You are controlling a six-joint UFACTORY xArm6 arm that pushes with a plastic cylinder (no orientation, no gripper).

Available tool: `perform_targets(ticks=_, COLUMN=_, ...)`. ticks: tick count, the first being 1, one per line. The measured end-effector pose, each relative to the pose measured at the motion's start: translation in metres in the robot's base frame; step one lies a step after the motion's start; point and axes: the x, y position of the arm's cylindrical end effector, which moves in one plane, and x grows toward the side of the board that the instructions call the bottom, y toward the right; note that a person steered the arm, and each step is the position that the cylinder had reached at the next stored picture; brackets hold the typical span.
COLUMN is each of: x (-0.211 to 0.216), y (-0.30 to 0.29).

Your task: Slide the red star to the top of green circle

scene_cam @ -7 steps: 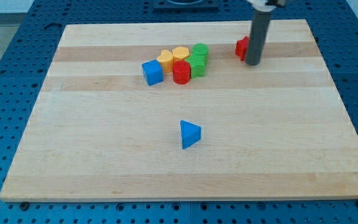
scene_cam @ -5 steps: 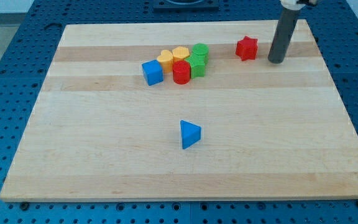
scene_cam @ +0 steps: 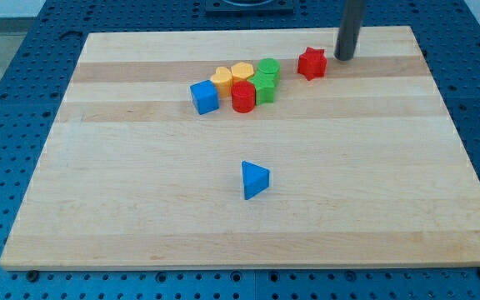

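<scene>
The red star [scene_cam: 312, 63] lies near the board's top edge, right of the block cluster. The green circle [scene_cam: 268, 68] is the cluster's top-right block, a short gap to the star's left. My tip [scene_cam: 343, 57] rests on the board just right of the star and slightly above it, a small gap apart. The dark rod rises out of the view's top.
The cluster also holds a green block [scene_cam: 264, 87], a red cylinder [scene_cam: 242, 97], two yellow blocks [scene_cam: 242, 72] [scene_cam: 222, 81] and a blue cube [scene_cam: 205, 97]. A blue triangle [scene_cam: 254, 179] lies alone mid-board. The wooden board [scene_cam: 140, 217] sits on a blue pegboard.
My tip went from the star out to its right, then came back left and up. The red star has slid left, closer to the green circle.
</scene>
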Motion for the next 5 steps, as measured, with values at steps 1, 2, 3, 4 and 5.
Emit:
perform_targets(ticks=1, x=0.020, y=-0.002)
perform_targets(ticks=2, x=0.017, y=-0.037)
perform_targets(ticks=3, x=-0.002, y=-0.085)
perform_targets(ticks=4, x=-0.021, y=-0.131)
perform_targets(ticks=5, x=-0.036, y=-0.158)
